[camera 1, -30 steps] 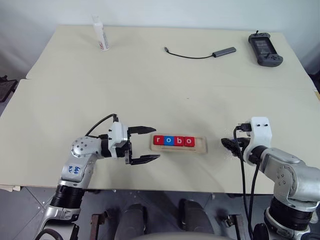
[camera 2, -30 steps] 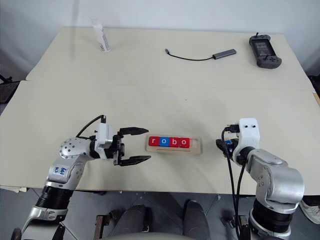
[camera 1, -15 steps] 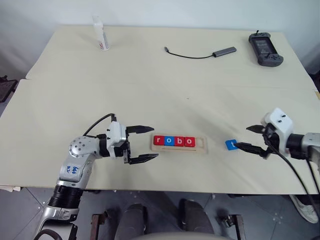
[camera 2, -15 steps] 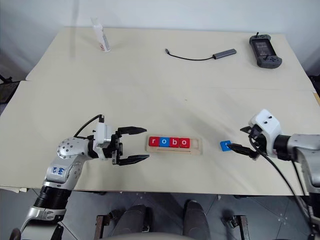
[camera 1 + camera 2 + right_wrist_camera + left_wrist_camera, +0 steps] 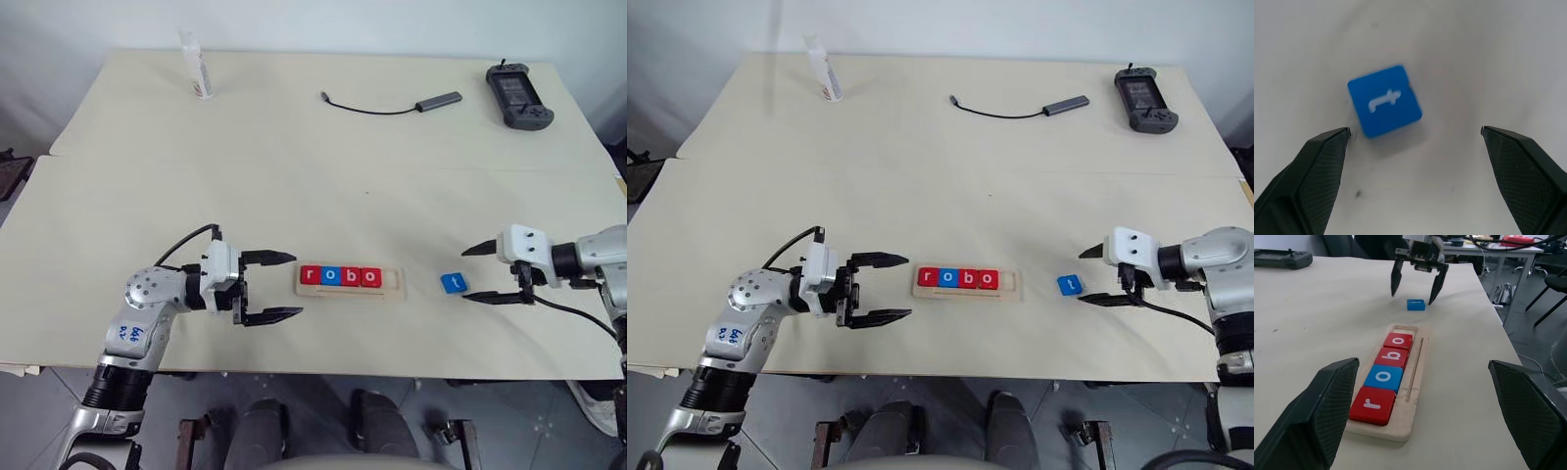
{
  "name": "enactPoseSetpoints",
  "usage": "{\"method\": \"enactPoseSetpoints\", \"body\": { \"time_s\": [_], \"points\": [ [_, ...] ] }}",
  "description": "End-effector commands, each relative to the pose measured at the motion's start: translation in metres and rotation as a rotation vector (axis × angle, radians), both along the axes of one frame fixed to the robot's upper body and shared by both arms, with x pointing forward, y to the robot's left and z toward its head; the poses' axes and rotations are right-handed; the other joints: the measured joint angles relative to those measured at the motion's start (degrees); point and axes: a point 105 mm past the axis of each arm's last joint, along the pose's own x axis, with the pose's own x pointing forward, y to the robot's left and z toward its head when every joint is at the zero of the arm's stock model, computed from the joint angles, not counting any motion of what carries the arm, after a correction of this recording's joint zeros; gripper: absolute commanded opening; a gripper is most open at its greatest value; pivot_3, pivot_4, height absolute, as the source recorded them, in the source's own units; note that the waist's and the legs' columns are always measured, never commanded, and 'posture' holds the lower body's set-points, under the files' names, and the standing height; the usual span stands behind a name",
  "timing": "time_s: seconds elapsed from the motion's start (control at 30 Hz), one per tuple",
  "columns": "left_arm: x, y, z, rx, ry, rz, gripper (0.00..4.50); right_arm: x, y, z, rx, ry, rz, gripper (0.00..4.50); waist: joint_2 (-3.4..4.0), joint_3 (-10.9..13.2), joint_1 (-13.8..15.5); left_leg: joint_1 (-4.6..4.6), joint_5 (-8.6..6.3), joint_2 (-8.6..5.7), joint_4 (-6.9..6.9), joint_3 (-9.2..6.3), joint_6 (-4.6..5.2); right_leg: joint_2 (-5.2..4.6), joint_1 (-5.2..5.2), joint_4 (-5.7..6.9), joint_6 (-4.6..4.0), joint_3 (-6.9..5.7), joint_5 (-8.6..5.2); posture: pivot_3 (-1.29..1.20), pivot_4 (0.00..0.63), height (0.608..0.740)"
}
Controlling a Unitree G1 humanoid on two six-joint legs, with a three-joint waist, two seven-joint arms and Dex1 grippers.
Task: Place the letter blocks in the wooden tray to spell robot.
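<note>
Sitting in the wooden tray point(image 5: 350, 285) near the front edge of the bench point(image 5: 313, 176) are four letter blocks, a red r point(image 5: 312, 275), a blue o point(image 5: 330, 276), a red b point(image 5: 350, 276) and a red o point(image 5: 370, 277), packed side by side from the tray's left end. The recess at the tray's right end is bare wood. The fifth block, the blue t point(image 5: 454, 283), lies flat on the bench to the right of the tray, apart from it, its white letter facing up.

The right gripper point(image 5: 490, 272) hangs just to the right of the blue t with its two black fingers spread wide, one on the far side and one on the near side; it holds nothing, and the block lies just off the fingertips. The left gripper point(image 5: 284, 286) is level, pointing toward the tray's left end, its fingers also wide apart and empty, a little short of the wood.

At the far side of the bench stand a small white bottle point(image 5: 197, 66), a grey adapter on a black cable point(image 5: 438, 100) and a dark handheld controller point(image 5: 519, 95).
</note>
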Motion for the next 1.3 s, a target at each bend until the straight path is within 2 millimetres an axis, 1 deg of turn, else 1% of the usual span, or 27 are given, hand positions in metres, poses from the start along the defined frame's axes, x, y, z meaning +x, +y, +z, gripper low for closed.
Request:
{"method": "enactPoseSetpoints", "body": {
  "time_s": [0.03, 0.07, 0.17, 0.2, 0.23, 0.33, 0.4, 0.43, 0.5, 0.57, 0.6, 0.7, 0.87, 1.07, 1.2, 1.3],
  "points": [
    [-0.005, 0.001, 0.011, -0.008, -0.036, -0.009, 4.50, -0.001, 0.006, -0.003, 0.005, 0.024, 0.050, 4.48, 0.00, 0.0, 0.0, -0.01, 0.00, 0.00, 0.00, 0.00, 0.00, 0.00, 0.00, -0.01, 0.00, 0.00, 0.00, 0.00, 0.150, 0.740],
    [-0.005, 0.000, 0.011, -0.008, -0.036, -0.010, 4.50, -0.002, 0.006, -0.004, 0.005, 0.040, 0.053, 4.48, 0.00, 0.0, 0.1, 0.00, 0.00, 0.00, 0.00, -0.01, 0.00, 0.00, 0.01, 0.00, 0.00, -0.01, 0.00, 0.00, 0.150, 0.740],
    [-0.006, -0.001, 0.012, -0.009, -0.036, -0.011, 4.50, -0.003, 0.006, -0.007, 0.007, 0.074, 0.051, 3.88, 0.00, 0.0, 0.1, 0.00, 0.01, 0.00, 0.01, -0.03, -0.01, 0.00, 0.03, 0.01, 0.00, -0.02, 0.00, 0.00, 0.150, 0.740],
    [-0.006, -0.002, 0.013, -0.009, -0.037, -0.012, 4.50, -0.004, 0.007, -0.007, 0.007, 0.081, 0.056, 3.50, 0.00, 0.0, 0.1, 0.00, 0.01, 0.00, 0.02, -0.03, -0.01, 0.00, 0.04, 0.00, 0.00, -0.02, 0.00, 0.00, 0.150, 0.740],
    [-0.007, -0.002, 0.013, -0.009, -0.039, -0.019, 4.50, -0.005, 0.008, -0.007, 0.011, 0.090, 0.059, 3.27, 0.00, 0.0, 0.1, 0.01, 0.01, 0.00, 0.03, -0.03, -0.01, 0.00, 0.05, 0.00, 0.00, -0.02, 0.00, 0.00, 0.150, 0.740],
    [-0.008, -0.004, 0.014, -0.010, -0.043, -0.027, 4.50, -0.006, 0.009, -0.005, 0.020, 0.098, 0.063, 2.23, 0.00, 0.0, 0.1, 0.02, 0.01, 0.00, 0.08, -0.03, -0.02, 0.00, 0.05, 0.04, 0.00, -0.02, 0.00, 0.00, 0.150, 0.740],
    [-0.008, -0.004, 0.014, -0.014, -0.045, -0.025, 4.50, -0.004, 0.015, 0.001, 0.048, 0.068, 0.069, 1.56, 0.00, 0.0, 0.0, 0.03, 0.02, 0.01, 0.08, -0.03, -0.03, 0.00, 0.05, 0.05, -0.01, -0.02, 0.01, 0.00, 0.150, 0.740],
    [-0.008, -0.004, 0.014, -0.014, -0.045, -0.025, 4.50, -0.003, 0.017, 0.003, 0.058, 0.058, 0.072, 1.47, 0.00, 0.0, 0.0, 0.04, 0.02, 0.01, 0.08, -0.02, -0.04, 0.00, 0.05, 0.07, -0.01, -0.02, 0.01, 0.00, 0.150, 0.740],
    [-0.008, -0.003, 0.013, -0.015, -0.045, -0.022, 4.50, -0.001, 0.028, 0.017, 0.118, 0.019, 0.083, 1.47, 0.01, 0.0, 0.1, 0.04, 0.03, 0.01, 0.07, -0.03, -0.05, 0.00, 0.04, 0.08, -0.01, -0.02, 0.01, 0.00, 0.150, 0.740],
    [-0.007, -0.002, 0.012, -0.018, -0.043, -0.013, 4.50, -0.003, 0.041, 0.030, 0.182, 0.009, 0.103, 1.47, 0.02, 0.0, 0.1, 0.02, 0.03, 0.02, 0.07, -0.03, -0.05, 0.00, 0.01, 0.08, -0.01, -0.02, 0.01, 0.00, 0.150, 0.740],
    [-0.007, -0.001, 0.012, -0.020, -0.045, -0.003, 4.50, -0.007, 0.052, 0.037, 0.203, 0.010, 0.127, 1.47, 0.03, 0.0, 0.2, 0.01, 0.03, 0.02, 0.07, -0.03, -0.05, 0.00, 0.01, 0.09, -0.01, -0.02, 0.01, 0.00, 0.150, 0.740],
    [-0.005, -0.001, 0.012, -0.028, -0.048, 0.016, 4.50, -0.019, 0.073, 0.044, 0.227, 0.045, 0.152, 1.47, 0.03, 0.0, 0.3, -0.03, 0.03, 0.02, 0.06, -0.09, -0.06, -0.01, -0.01, 0.10, -0.01, -0.05, 0.01, 0.00, 0.150, 0.740],
    [-0.006, -0.002, 0.011, -0.035, -0.044, 0.028, 4.50, -0.023, 0.090, 0.028, 0.150, 0.110, 0.111, 1.47, 0.02, 0.0, 0.6, -0.05, 0.02, -0.03, 0.08, -0.13, -0.04, -0.06, 0.02, 0.08, -0.02, -0.07, 0.01, 0.00, 0.150, 0.740],
    [-0.006, -0.002, 0.011, -0.041, -0.042, 0.044, 4.50, -0.015, 0.093, 0.011, 0.099, 0.098, 0.066, 1.47, 0.02, 0.0, 0.4, -0.04, 0.02, -0.03, 0.05, -0.10, -0.04, -0.04, -0.01, 0.07, -0.02, -0.06, 0.01, 0.00, 0.150, 0.740],
    [-0.006, 0.000, 0.010, -0.042, -0.043, 0.061, 4.50, -0.013, 0.098, 0.008, 0.111, 0.097, 0.067, 1.47, 0.02, 0.0, 0.3, -0.05, 0.02, -0.02, 0.04, -0.09, -0.04, -0.03, -0.02, 0.08, -0.02, -0.06, 0.01, 0.00, 0.150, 0.740],
    [-0.006, 0.000, 0.010, -0.043, -0.043, 0.065, 4.50, -0.012, 0.098, 0.007, 0.096, 0.098, 0.062, 1.47, 0.03, 0.0, 0.3, -0.05, 0.02, -0.02, 0.05, -0.09, -0.05, -0.03, -0.02, 0.08, -0.01, -0.06, 0.01, 0.00, 0.150, 0.740]
  ]
}}
